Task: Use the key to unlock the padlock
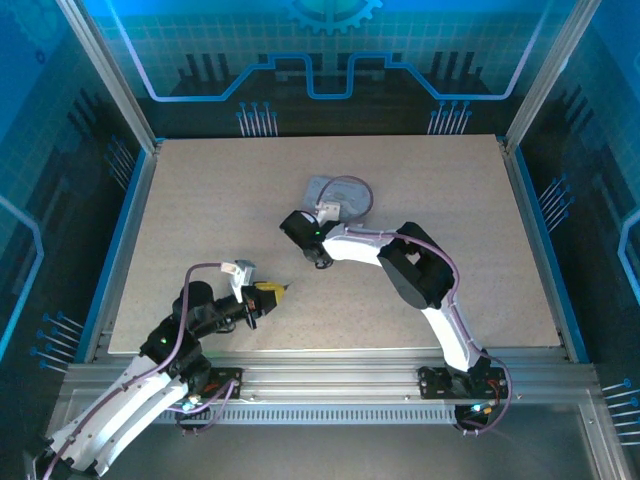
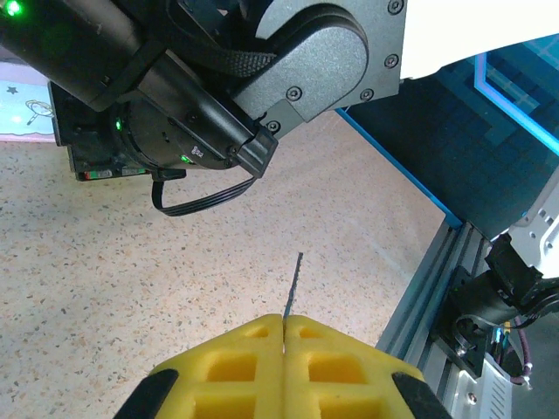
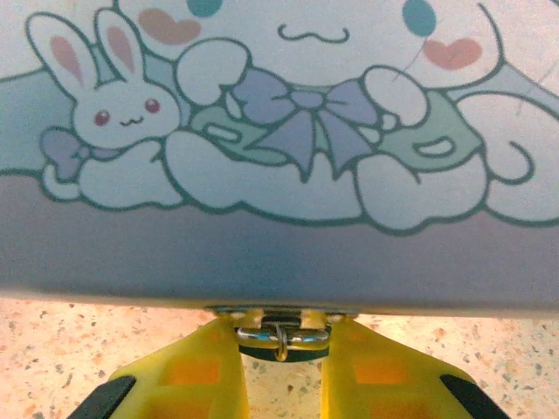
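Pinching a thin dark metal key (image 2: pixel 293 281), the left arm's yellow fingers (image 2: pixel 234 371) sit pressed together at bottom centre of the left wrist frame. The key's blade sticks up past the tips, over the speckled beige worktop (image 2: pixel 105 262). In the right wrist frame, the right arm's yellow fingers (image 3: pixel 203 374) are narrowly parted. They touch both sides of a tiny dark padlock with a silvery shackle (image 3: pixel 281 336), at bottom centre, just under the pale blue cartoon-printed tin (image 3: pixel 279 175).

No word, number or brand name can be read anywhere. The pale blue-grey rectangular printed tin (image 3: pixel 279 253) carries only cartoon drawings: a white rabbit with pink ears (image 3: pixel 109 113), a lilac bow (image 3: pixel 301 118) and pink hearts (image 3: pixel 168 26). The blue back wall (image 1: pixel 420 50) bears a gear emblem (image 1: pixel 332 12) among circuit lines, without lettering.
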Controlling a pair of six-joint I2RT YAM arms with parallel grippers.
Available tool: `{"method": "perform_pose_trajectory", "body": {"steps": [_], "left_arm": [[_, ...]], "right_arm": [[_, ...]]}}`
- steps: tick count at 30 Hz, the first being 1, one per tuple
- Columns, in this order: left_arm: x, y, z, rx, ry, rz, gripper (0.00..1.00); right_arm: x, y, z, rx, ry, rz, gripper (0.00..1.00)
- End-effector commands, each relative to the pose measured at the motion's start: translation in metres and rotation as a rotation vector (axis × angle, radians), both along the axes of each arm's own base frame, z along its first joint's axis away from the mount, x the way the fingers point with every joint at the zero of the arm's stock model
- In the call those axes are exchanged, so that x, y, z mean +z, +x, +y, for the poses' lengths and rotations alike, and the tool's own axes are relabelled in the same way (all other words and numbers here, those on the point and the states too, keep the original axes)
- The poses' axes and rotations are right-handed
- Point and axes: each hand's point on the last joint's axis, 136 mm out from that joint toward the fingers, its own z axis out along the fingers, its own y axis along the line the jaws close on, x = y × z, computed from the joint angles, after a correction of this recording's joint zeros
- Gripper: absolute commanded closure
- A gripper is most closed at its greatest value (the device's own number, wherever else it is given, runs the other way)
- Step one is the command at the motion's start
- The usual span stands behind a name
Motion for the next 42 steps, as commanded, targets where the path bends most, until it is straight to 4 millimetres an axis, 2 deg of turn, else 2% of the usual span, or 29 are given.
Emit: {"method": "perform_pose_trajectory", "body": {"steps": [1, 9, 19, 25, 29, 37, 42], "left_arm": [[-0.001, -0.002, -0.001, -0.022, 0.008, -0.028, 1.00], [-0.005, -0.002, -0.001, -0.018, 0.002, -0.006, 1.00], [-0.011, 0.000, -0.004, -0.019, -0.032, 0.010, 1.00], [-0.021, 0.003, -0.003, -0.004, -0.030, -0.006, 1.00], [-0.024, 0.005, -0.002, 0.008, -0.029, -0.011, 1.00], [-0.022, 0.004, -0.002, 0.006, -0.025, -0.009, 1.00], [-0.026, 0.003, -0.001, 0.006, -0.011, -0.004, 1.00]], "right_arm": [[0.008, -0.007, -0.012, 0.003, -0.039, -0.001, 0.87], [0.019, -0.041, -0.008, 0.142, -0.032, 0.061, 0.89], [0.018, -0.080, 0.011, 0.346, 0.029, 0.316, 0.90], [0.037, -0.087, 0.016, 0.402, 0.091, 0.362, 0.91], [0.045, -0.088, 0.009, 0.391, 0.094, 0.337, 0.88], [0.028, -0.091, 0.000, 0.346, 0.093, 0.328, 0.86], [0.015, -0.096, 0.008, 0.370, 0.107, 0.383, 0.88]]}}
